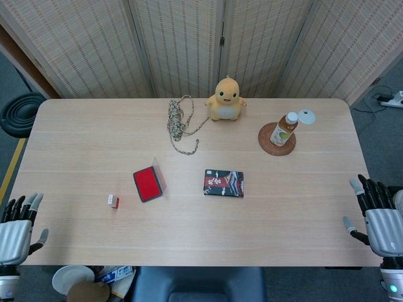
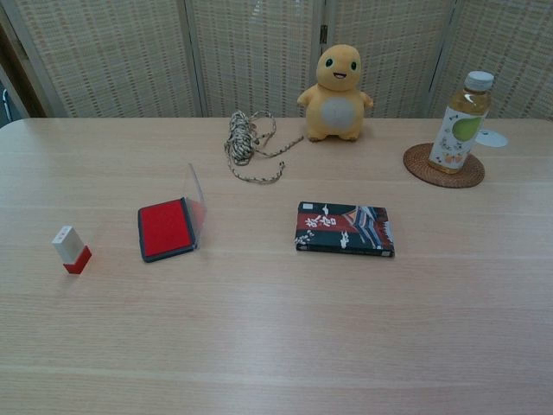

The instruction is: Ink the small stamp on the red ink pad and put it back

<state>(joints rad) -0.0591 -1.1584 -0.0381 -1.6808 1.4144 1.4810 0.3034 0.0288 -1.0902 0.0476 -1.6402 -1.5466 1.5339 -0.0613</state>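
The small stamp (image 1: pixel 113 201) (image 2: pixel 71 249), white with a red base, stands upright on the table left of centre. To its right lies the red ink pad (image 1: pixel 148 183) (image 2: pixel 167 228) with its clear lid raised on the far right side. My left hand (image 1: pixel 17 228) hangs off the table's near left corner, fingers apart and holding nothing. Beyond the near right edge my right hand (image 1: pixel 378 217) is also spread and holds nothing. Neither hand appears in the chest view.
A dark patterned box (image 1: pixel 223 183) (image 2: pixel 345 229) lies right of the pad. Further back are a coiled rope (image 1: pixel 179 123) (image 2: pixel 245 143), a yellow plush toy (image 1: pixel 226 100) (image 2: pixel 337 93) and a tea bottle (image 1: pixel 284 129) (image 2: pixel 458 126) on a woven coaster, with a flat white disc (image 1: pixel 306 116) beside it.
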